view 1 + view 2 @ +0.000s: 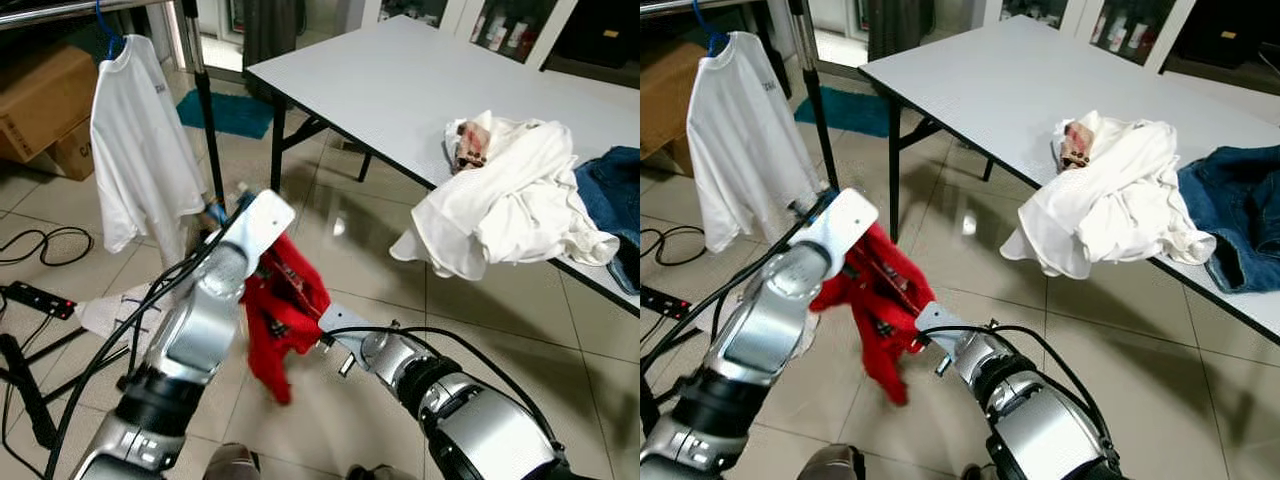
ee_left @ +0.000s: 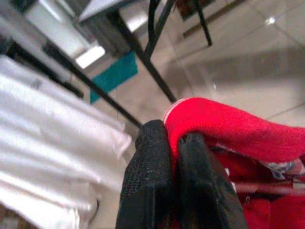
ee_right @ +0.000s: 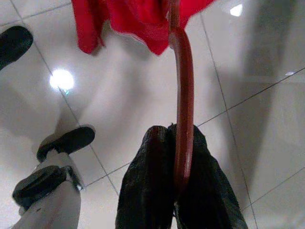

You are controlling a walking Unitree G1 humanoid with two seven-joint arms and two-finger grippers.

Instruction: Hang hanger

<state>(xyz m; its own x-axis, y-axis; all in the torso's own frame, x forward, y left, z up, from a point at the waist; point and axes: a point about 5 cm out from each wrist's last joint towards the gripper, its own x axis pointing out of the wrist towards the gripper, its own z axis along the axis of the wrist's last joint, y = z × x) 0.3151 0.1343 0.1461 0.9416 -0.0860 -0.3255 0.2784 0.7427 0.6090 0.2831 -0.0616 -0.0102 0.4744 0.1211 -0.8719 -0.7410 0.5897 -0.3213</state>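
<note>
- The left gripper (image 2: 174, 143) has its fingers pressed together on a fold of the red garment (image 1: 283, 315), which hangs low over the tiled floor (image 1: 380, 260) between the two arms.
- The right gripper (image 3: 174, 138) pinches the dark red hanger (image 3: 184, 95), whose far end runs up into the red cloth.
- At eleven o'clock a white shirt (image 1: 135, 150) hangs on the rack (image 1: 200, 90).
- At two o'clock, white clothes (image 1: 505, 195) lie heaped on the table (image 1: 400, 80).

The bright red cloth garment (image 1: 285, 315) hides most of the dark red curved hanger (image 3: 183, 105). The dark blue denim jeans (image 1: 608, 205) are cut off by the picture's edge.
</note>
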